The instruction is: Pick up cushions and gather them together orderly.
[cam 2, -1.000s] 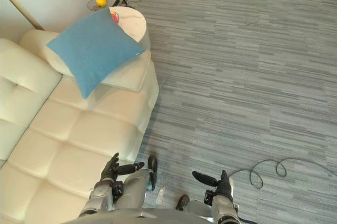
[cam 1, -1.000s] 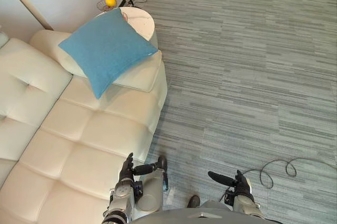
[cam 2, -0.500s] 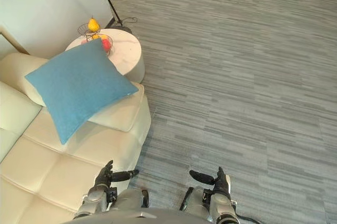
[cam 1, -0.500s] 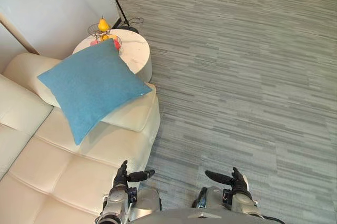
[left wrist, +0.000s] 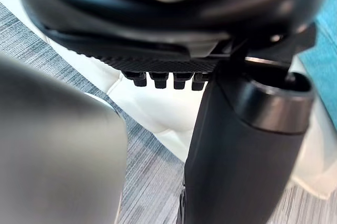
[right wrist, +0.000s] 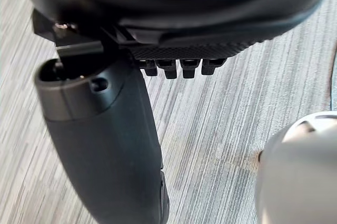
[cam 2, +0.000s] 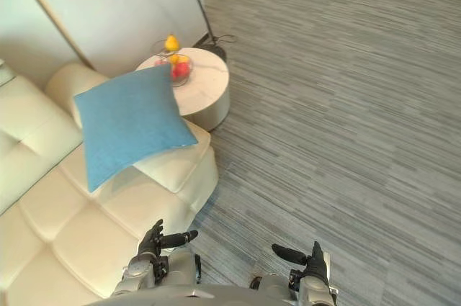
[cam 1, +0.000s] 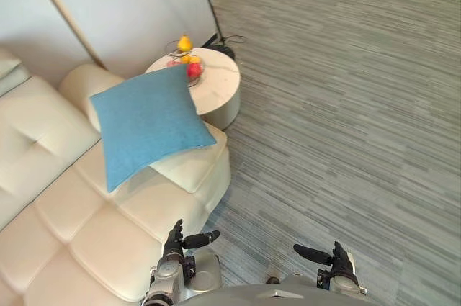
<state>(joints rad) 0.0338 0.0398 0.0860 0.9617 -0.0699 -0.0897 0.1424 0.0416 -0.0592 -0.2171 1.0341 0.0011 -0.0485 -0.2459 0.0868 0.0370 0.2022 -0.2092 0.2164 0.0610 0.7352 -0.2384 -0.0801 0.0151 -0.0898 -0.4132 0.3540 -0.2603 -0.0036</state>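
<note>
A blue square cushion (cam 1: 150,122) leans on the cream sofa's (cam 1: 50,176) padded armrest, one corner hanging over the seat; its edge (left wrist: 326,81) shows past the left hand's thumb. My left hand (cam 1: 175,240) hangs low in front of the sofa's front edge, fingers straight, thumb pointing right, holding nothing. My right hand (cam 1: 337,261) hovers over the grey carpet, likewise open and empty, its thumb (right wrist: 105,145) out. Both hands are far below the cushion.
A round white side table (cam 1: 216,84) stands just beyond the armrest with a wire fruit basket (cam 1: 186,61) holding yellow and red fruit. A black lamp pole (cam 1: 207,3) rises against the pale wall. Striped grey carpet (cam 1: 346,119) stretches to the right.
The whole picture has shifted: the camera has turned and moved, so sofa, cushion and table sit differently in view. Both hands stay low, open and empty.
</note>
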